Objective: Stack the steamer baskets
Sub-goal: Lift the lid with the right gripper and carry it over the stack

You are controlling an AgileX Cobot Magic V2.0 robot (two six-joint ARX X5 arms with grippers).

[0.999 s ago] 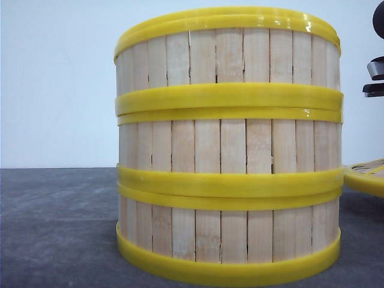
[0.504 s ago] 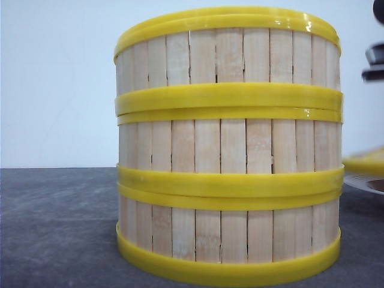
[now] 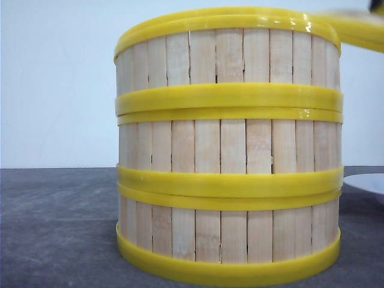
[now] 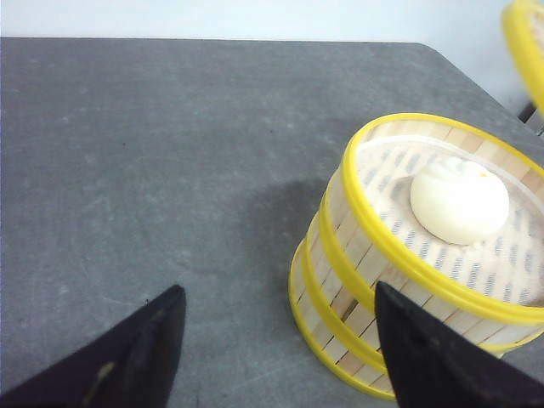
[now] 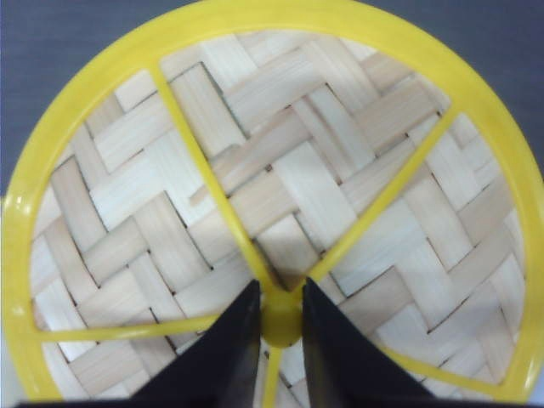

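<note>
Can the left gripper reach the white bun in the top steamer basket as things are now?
Probably yes. The top steamer basket is uncovered, and the bun lies exposed. The left gripper is open, beside the stack. The lid is held by the right gripper.

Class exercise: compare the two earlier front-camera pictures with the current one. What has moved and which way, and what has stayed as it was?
The lid rose from low at the right edge, near the white plate, to the height of the stack's top rim. The right gripper is shut on its centre hub; the grasp itself is not seen earlier. The stack of three steamer baskets has not shifted.
</note>
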